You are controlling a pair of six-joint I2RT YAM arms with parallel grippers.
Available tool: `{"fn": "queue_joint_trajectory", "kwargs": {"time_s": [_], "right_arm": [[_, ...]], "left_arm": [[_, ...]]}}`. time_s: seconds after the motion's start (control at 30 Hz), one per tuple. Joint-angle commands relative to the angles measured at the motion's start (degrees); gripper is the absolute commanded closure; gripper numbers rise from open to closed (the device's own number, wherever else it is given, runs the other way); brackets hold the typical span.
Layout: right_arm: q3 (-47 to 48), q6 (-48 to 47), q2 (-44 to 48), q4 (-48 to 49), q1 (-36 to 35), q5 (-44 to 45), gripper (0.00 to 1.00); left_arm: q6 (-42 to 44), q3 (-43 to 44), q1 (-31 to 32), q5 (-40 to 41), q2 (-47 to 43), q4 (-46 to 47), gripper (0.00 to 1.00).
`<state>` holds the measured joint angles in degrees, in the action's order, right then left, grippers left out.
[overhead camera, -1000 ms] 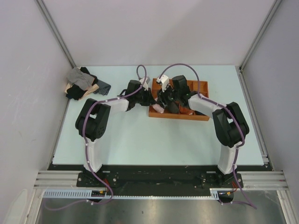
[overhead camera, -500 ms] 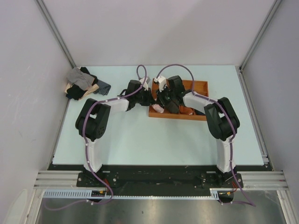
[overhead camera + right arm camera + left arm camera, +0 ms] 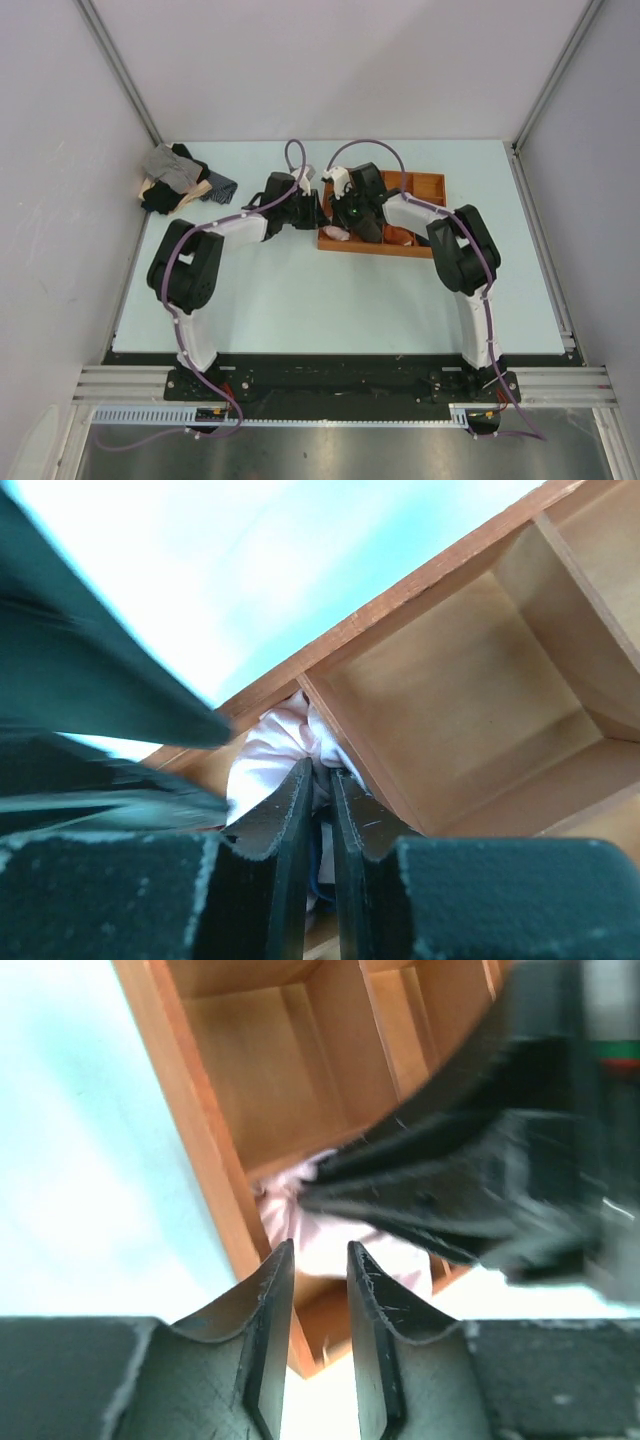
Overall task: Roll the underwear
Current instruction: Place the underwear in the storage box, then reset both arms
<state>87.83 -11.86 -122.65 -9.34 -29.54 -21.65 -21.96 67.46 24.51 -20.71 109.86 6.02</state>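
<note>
**A:** Entry: where is the underwear point(image 3: 265, 760)?

**B:** It is bunched in the near-left corner compartment of the wooden divided tray point(image 3: 430, 178), pressed against the outer wall and the divider. I judge the rolling done; the step in hand is seating the bundle in its cell.

**A:** Claws?

**B:** The right gripper point(image 3: 322, 772) has its jaws nearly together, tips down in the fabric. A fold seems to run into the slit, so I read it as pinching cloth, though the contact itself is partly hidden. The left gripper point(image 3: 316, 1255) has its jaws set narrow with nothing between them. It hovers at the tray's left outer wall, just beside the bundle.

**A:** How to do it well?

**B:**
- Push the bundle fully below the rim before letting go.
- Part the right jaws only a little.
- Lift straight up so the cloth is not dragged out or unwound.
- Use the left fingers to hold the loose end down against the wall meanwhile.
- Keep the two claws from colliding; they are very close.

**A:** Appearance of the specimen?

**B:** Light pink, soft and creased, in rounded lobes rather than a tight cylinder. There is a dark bluish sliver between the right fingers, possibly edging, but I cannot confirm it. From the top view only a small pink patch shows beneath the arms.
</note>
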Motion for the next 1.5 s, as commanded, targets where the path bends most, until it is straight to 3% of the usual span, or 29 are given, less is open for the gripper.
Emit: {"fn": "queue_joint_trajectory", "kwargs": {"time_s": [0.0, 0.27, 0.4, 0.67, 0.73, 0.93, 1.03, 1.13, 1.27, 1.4, 1.47], "right_arm": [[1.0, -1.5, -3.2, -4.3, -0.1, 3.7, 0.83], [4.1, -1.9, -3.7, -7.8, -0.2, 0.2, 0.78], [4.7, -3.3, 2.2, -8.5, 0.6, -3.5, 0.65], [6.4, -10.7, 14.4, -14.2, 1.8, -7.2, 0.49], [5.3, -12.6, 18.2, -16.6, 1.9, -8.4, 0.46], [1.0, -16.4, 32.2, -20.7, 4.3, -5.7, 0.3], [-5.3, -15.4, 41.4, -16.9, 7.4, -0.9, 0.01], [-9.6, -1.1, 46.8, -13.5, 14.6, 4.8, 0.0], [-12.1, 2.6, 55.5, -17.4, 23.0, 2.7, 0.0], [-15.1, 7.6, 63.0, -17.9, 24.6, 16.4, 0.0], [-15.1, 8.1, 65.7, -20.1, 24.7, 19.3, 0.0]], "left_arm": [[1.0, -1.0, -1.3, 1.0, -7.6, -2.2, 0.67], [2.5, -9.0, -4.4, 1.6, -17.6, -1.3, 0.6], [4.5, -14.5, -5.9, 2.4, -24.3, -0.9, 0.45], [10.4, -18.9, -7.6, 6.6, -41.6, -7.6, 0.17], [10.6, -20.1, -9.1, 5.5, -46.9, -8.7, 0.01], [5.9, -24.1, -18.2, -10.4, -57.9, -9.8, 0.0], [4.0, -24.5, -21.4, -12.4, -62.2, -14.9, 0.0], [5.8, -24.7, -22.7, -12.7, -66.4, -20.1, 0.0], [6.5, -23.8, -22.8, -7.4, -72.6, -26.3, 0.0], [7.9, -19.1, -22.8, -1.8, -78.7, -34.6, 0.0], [8.1, -17.5, -22.8, 0.4, -81.6, -36.4, 0.0]]}}
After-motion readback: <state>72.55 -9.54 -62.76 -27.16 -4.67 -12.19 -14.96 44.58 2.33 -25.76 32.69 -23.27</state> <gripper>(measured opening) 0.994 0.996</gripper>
